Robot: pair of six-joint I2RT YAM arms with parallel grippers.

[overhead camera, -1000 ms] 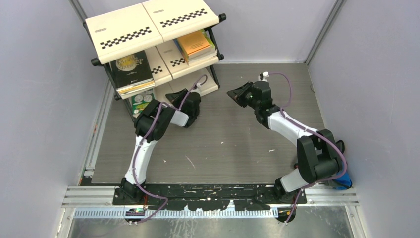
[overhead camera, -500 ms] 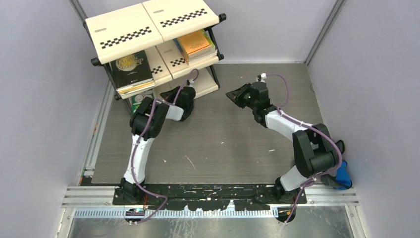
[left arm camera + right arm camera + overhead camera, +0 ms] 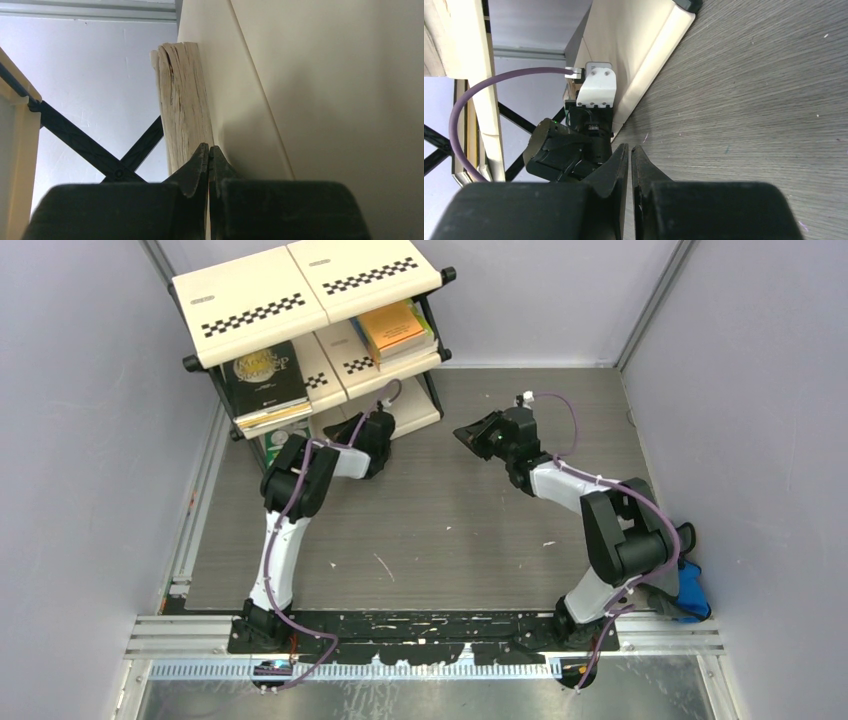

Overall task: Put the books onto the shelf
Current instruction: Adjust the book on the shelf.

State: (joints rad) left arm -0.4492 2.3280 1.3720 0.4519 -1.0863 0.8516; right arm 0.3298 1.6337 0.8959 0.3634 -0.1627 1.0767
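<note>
**Left arm's closed fingers at the foot of the shelf, beside a book's page edges**

The left gripper is pinched fully together with nothing between its jaws. Its tips are just beside the pale page edges of a book that sits close against a cream panel of the shelf. The right gripper hovers over the table near the shelf's foot, jaws all but touching and also empty. From above, a black-and-gold book and an orange book lie on the middle tier, and a green book sits lower down. No book shows on the table. This looks like the closing step, nudging the last book home. The next move calls for a gentle push or a straight retreat that does not tip the book.
</note>
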